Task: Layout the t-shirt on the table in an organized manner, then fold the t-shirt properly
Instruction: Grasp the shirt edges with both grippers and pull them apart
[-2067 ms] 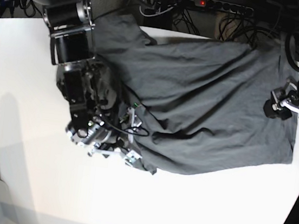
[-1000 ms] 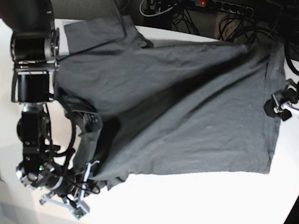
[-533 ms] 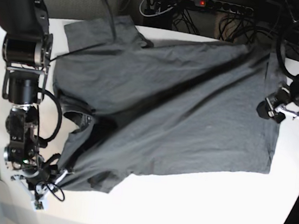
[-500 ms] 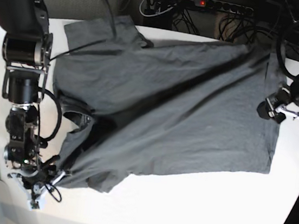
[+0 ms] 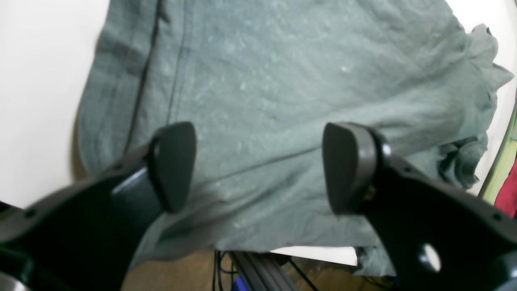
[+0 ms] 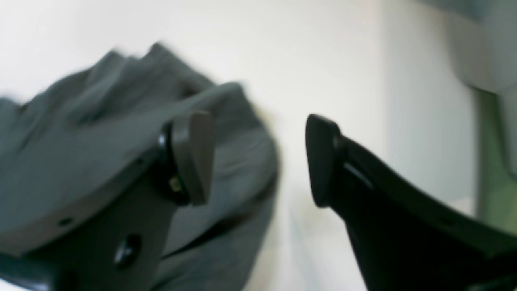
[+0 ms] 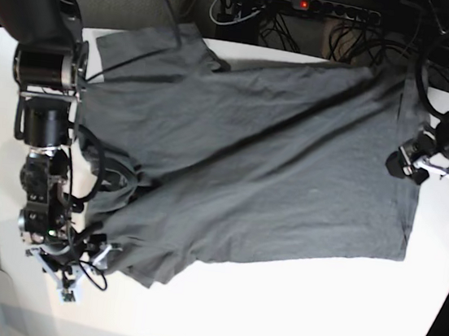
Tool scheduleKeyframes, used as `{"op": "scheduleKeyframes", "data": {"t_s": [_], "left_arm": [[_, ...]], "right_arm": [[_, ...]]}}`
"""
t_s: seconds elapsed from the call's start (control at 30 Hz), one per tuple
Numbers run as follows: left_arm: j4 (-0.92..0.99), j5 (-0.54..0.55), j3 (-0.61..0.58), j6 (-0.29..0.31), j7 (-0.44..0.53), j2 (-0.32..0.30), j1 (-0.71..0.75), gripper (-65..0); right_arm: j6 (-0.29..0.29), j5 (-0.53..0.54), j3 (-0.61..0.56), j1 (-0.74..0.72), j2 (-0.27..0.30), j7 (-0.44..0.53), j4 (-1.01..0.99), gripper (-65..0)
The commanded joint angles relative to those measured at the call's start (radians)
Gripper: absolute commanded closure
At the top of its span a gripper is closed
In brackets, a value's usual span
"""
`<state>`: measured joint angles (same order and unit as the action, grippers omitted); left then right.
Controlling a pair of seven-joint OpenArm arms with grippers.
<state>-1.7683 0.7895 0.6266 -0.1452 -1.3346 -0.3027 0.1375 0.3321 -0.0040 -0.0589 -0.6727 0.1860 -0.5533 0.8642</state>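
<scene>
Right fingers point(image 6: 258, 159) have just sprung open, dropping the shirt point(image 7: 250, 163) sleeve onto the counter point(image 7: 271, 321); left fingers point(image 5: 258, 165) hover open, empty. Layout continues.

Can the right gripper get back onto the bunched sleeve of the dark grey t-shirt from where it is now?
Probably yes: the right gripper is open beside the dark charcoal-grey cloth t-shirt, its bunched sleeve lying uncovered on the white table.

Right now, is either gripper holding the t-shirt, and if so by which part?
Nothing is held. The right gripper stands open beside a bunched corner of the t-shirt. The left gripper hangs open above the cloth, gripping nothing.
</scene>
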Motion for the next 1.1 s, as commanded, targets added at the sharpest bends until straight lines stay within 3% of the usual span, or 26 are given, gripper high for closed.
{"op": "scheduleKeyframes", "data": {"t_s": [0.0, 0.13, 0.27, 0.33, 0.43, 0.53, 0.63, 0.8, 0.9, 1.07], "left_arm": [[-0.008, 0.025, 0.009, -0.014, 0.007, -0.022, -0.014, -48.1], [0.012, 0.009, 0.002, -0.014, 0.057, -0.022, -0.054, -48.1], [0.077, -0.043, 0.002, -0.014, 0.111, -0.022, -0.132, -48.1], [0.137, -0.081, 0.002, -0.014, 0.125, -0.022, -0.192, -48.0], [0.259, -0.155, -0.001, -0.014, 0.151, -0.016, -0.292, -47.7], [0.381, -0.223, -0.069, -0.014, 0.201, -0.02, -0.375, -47.6], [0.462, -0.296, -0.201, -0.014, 0.286, -0.022, -0.43, -45.8], [0.606, -0.414, -0.374, -0.014, 0.418, -0.013, -0.48, -29.8], [0.709, -0.47, -0.402, -0.015, 0.495, -0.011, -0.496, -23.0], [0.908, -0.539, -0.405, -0.015, 0.654, -0.019, -0.517, -21.7]], "right_arm": [[0.025, 0.002, 0.001, -0.032, 0.004, -0.014, 0.017, -36.6], [0.072, 0.002, 0.003, -0.012, 0.005, -0.083, 0.054, -36.5], [0.106, 0.002, 0.003, 0.107, 0.037, -0.093, 0.246, -33.2], [0.112, 0.002, 0.001, 0.159, 0.043, -0.093, 0.332, -27.3], [0.112, -0.001, 0.001, 0.235, 0.046, -0.107, 0.455, -13.5], [0.112, -0.001, 0.003, 0.302, 0.042, -0.156, 0.562, -1.0], [0.114, 0.002, 0.003, 0.357, 0.027, -0.185, 0.643, 0.0], [0.114, 0.002, 0.0, 0.437, 0.01, -0.235, 0.726, 0.0], [0.114, 0.002, 0.0, 0.48, -0.019, -0.231, 0.725, 0.0], [0.114, 0.002, 0.001, 0.499, -0.03, -0.227, 0.671, 0.0]]}}
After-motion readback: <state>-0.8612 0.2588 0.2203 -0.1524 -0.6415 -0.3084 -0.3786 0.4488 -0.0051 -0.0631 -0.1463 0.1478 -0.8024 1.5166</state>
